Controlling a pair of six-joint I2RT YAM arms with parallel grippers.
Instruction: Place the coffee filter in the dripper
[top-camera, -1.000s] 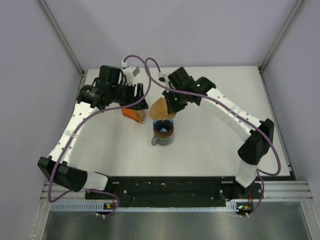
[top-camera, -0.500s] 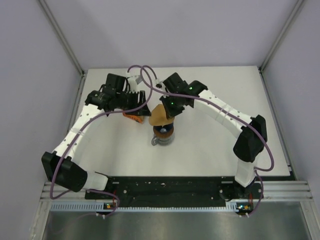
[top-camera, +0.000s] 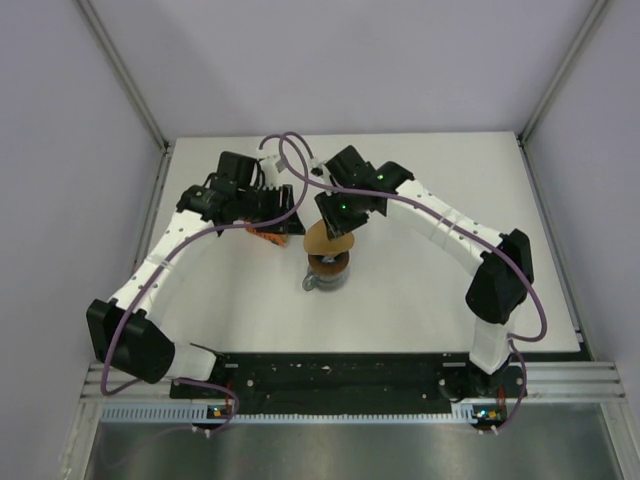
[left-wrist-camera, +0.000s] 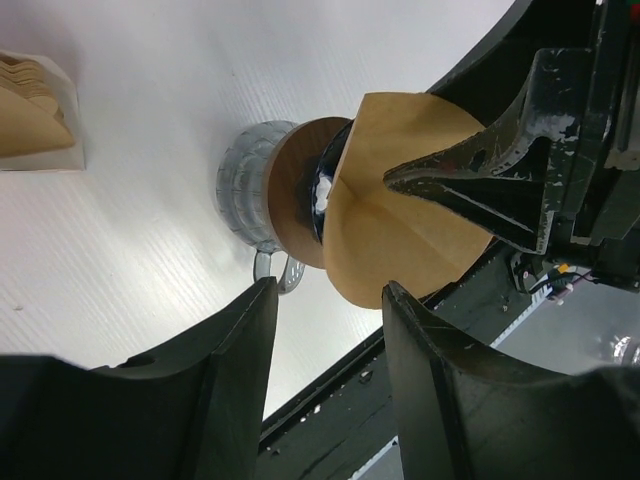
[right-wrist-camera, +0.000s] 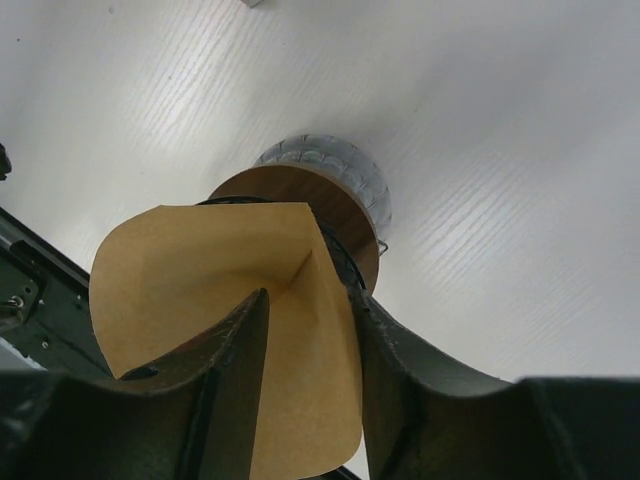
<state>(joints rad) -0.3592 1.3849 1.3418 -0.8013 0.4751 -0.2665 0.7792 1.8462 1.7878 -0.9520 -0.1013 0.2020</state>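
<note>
The tan coffee filter (top-camera: 320, 241) rests tilted between the opening fingers of my right gripper (top-camera: 338, 222), its lower edge at the rim of the dark blue dripper (left-wrist-camera: 322, 190). In the right wrist view the filter (right-wrist-camera: 200, 290) fills the space round my right gripper (right-wrist-camera: 308, 295), one finger on each side of its fold. The dripper sits in a brown ring (top-camera: 327, 264) on a glass jug (top-camera: 320, 283). My left gripper (top-camera: 290, 215) is open and empty just left of the filter; in its own view the filter (left-wrist-camera: 400, 230) lies beyond the open left gripper (left-wrist-camera: 330, 290).
The orange-and-white pack of brown filters (top-camera: 265, 235) lies under my left wrist and shows in the left wrist view (left-wrist-camera: 35, 120). The jug's handle (left-wrist-camera: 275, 270) points toward the near edge. Grey walls enclose the white table (top-camera: 440, 290) on three sides.
My right gripper has carried the filter down onto the dripper. My left arm has come down a little, still open.
</note>
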